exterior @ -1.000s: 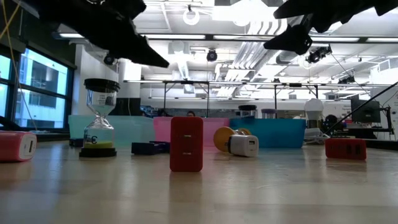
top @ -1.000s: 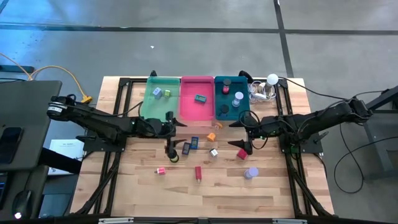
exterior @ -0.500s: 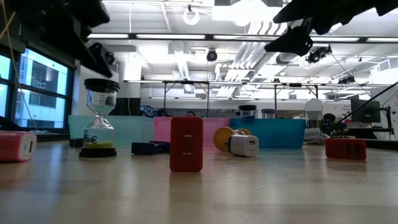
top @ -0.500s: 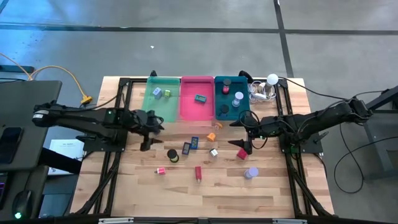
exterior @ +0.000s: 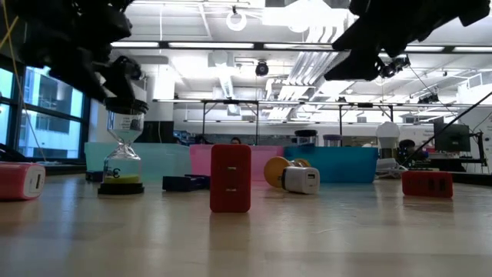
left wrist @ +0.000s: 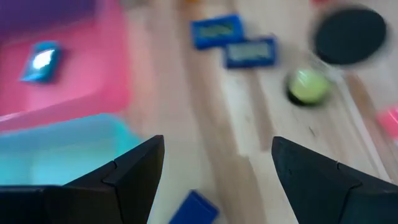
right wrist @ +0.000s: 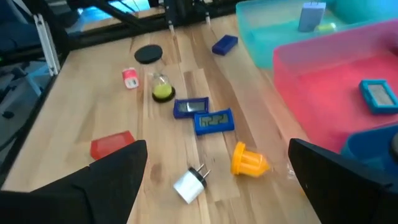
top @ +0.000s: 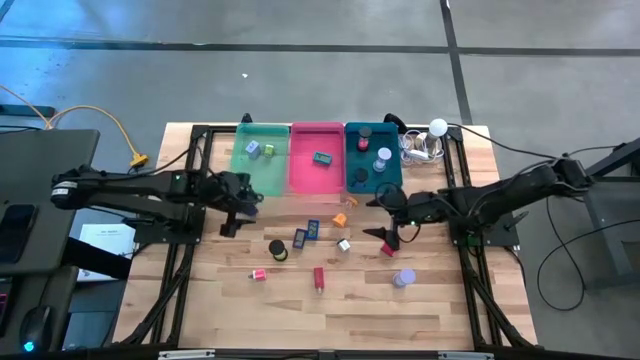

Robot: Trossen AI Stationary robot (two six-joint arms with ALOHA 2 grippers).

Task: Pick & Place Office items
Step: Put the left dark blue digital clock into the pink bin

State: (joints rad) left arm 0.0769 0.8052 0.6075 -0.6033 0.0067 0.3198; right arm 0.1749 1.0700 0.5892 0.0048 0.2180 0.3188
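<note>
Bright, even overhead lighting, with one view blurring badly

Ceiling strip lights (exterior: 231,46) are glaring white in the low view, so both arms are showing up as near-black silhouettes against them. From above, the bench (top: 330,290) is looking evenly lit, with only soft, short shadows sitting under the small items. The left wrist view is smearing heavily, the pink tray (left wrist: 68,74) and blue blocks all going fuzzy. The right wrist view is staying fairly crisp, only softening toward its near edge.

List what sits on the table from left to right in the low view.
Pink charger → hourglass → flat dark blue item → red upright block → white plug → red block.
</note>
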